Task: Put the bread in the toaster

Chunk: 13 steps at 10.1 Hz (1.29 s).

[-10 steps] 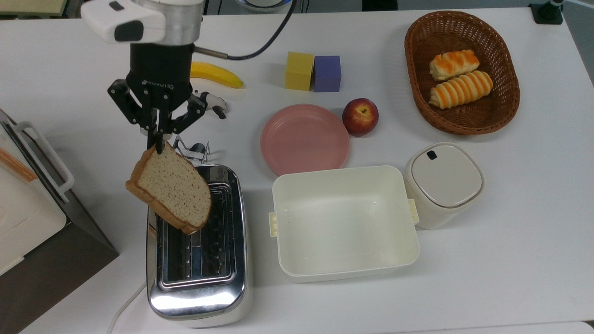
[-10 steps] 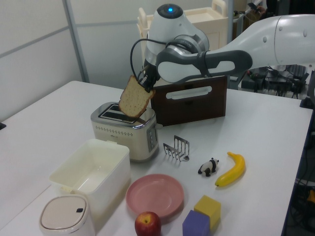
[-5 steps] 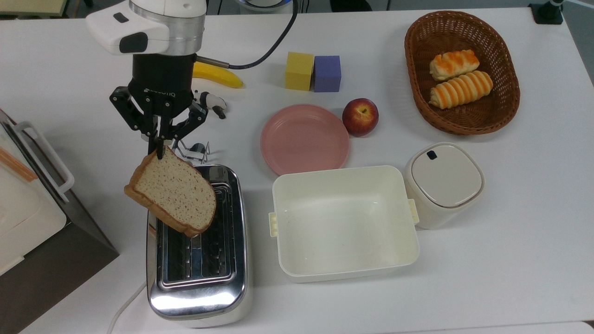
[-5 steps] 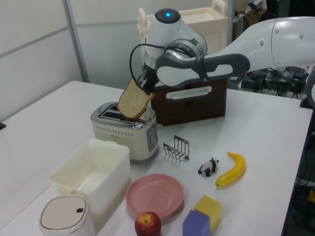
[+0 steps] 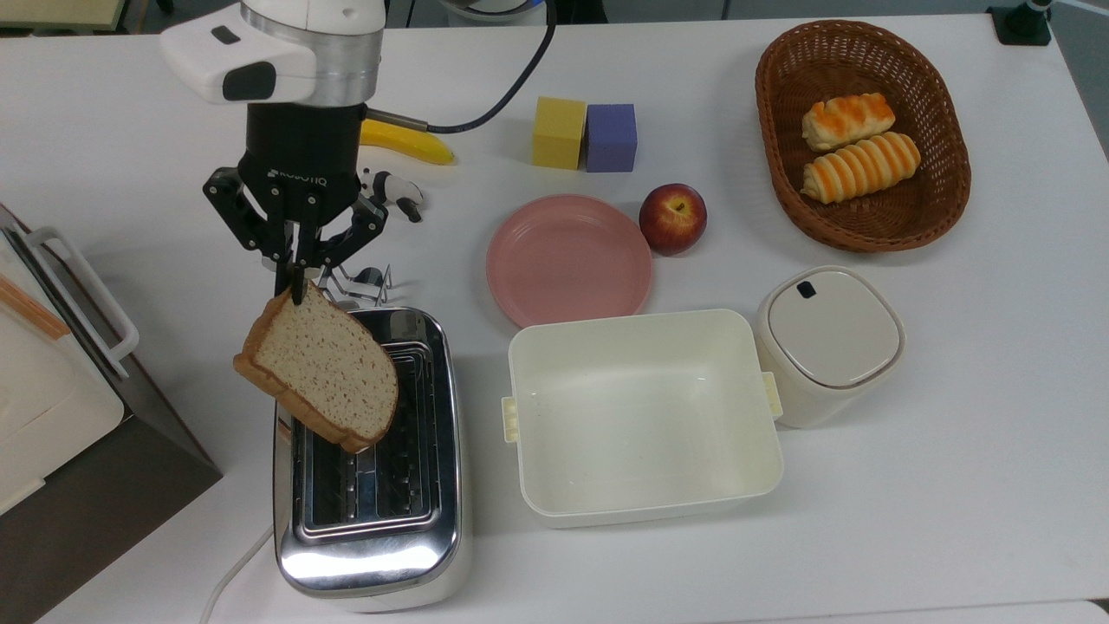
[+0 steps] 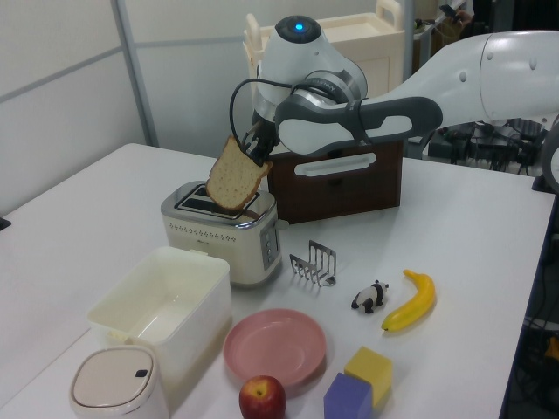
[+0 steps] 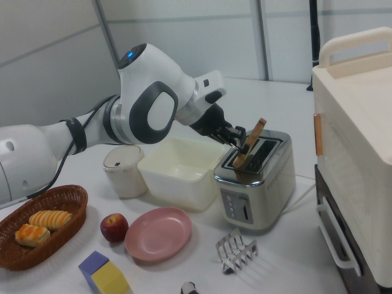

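Observation:
My gripper (image 5: 296,279) (image 6: 256,155) (image 7: 244,138) is shut on the top corner of the bread (image 5: 318,366) (image 6: 234,177) (image 7: 251,145), a brown speckled slice with a darker crust. The slice hangs tilted over the chrome toaster (image 5: 372,529) (image 6: 220,236) (image 7: 254,190). In the top view its lower edge reaches over the right slot. In the right view its bottom reaches the toaster's top by the slot nearer the arm.
A cream tub (image 5: 643,416) stands right of the toaster in the top view, with a lidded canister (image 5: 827,342), a pink plate (image 5: 567,258) and an apple (image 5: 672,217) beyond. A wire rack (image 5: 359,283), toy panda (image 5: 394,191), banana (image 5: 407,140), two blocks, a basket (image 5: 784,165) and a brown box (image 5: 95,459) surround them.
The gripper and the bread shifted slightly; the slice sits a little lower over the toaster's right slot and is still held.

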{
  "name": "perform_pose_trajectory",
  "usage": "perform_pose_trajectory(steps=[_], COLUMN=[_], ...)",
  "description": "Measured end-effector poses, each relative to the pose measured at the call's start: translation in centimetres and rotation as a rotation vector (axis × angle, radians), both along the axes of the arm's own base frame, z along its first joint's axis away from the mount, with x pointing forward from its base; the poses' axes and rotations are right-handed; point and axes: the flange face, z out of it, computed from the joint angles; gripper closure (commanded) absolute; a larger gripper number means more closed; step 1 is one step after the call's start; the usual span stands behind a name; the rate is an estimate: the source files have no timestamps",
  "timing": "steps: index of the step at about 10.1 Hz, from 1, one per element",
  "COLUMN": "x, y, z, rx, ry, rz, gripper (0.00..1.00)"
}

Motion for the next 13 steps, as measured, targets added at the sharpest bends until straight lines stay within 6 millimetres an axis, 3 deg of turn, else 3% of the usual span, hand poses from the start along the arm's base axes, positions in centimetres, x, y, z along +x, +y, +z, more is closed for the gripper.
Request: perform_pose_trajectory(steps=[3,4,5,6,13], x=[0.5,0.6,0.6,0.6,0.9], y=[0.7,0.9,1.0,1.0,2.4], z=[-1.3,-1.5,-1.6,-1.6,-2.0], rx=[0.002,-0.006,-0.014,-0.015,-0.033], ry=[0.014,0.018,0.020,0.020,0.015], rz=[0.012,0.017,0.021,0.021,0.014], gripper=[1.00,0.96,0.19,0.00,0.00])
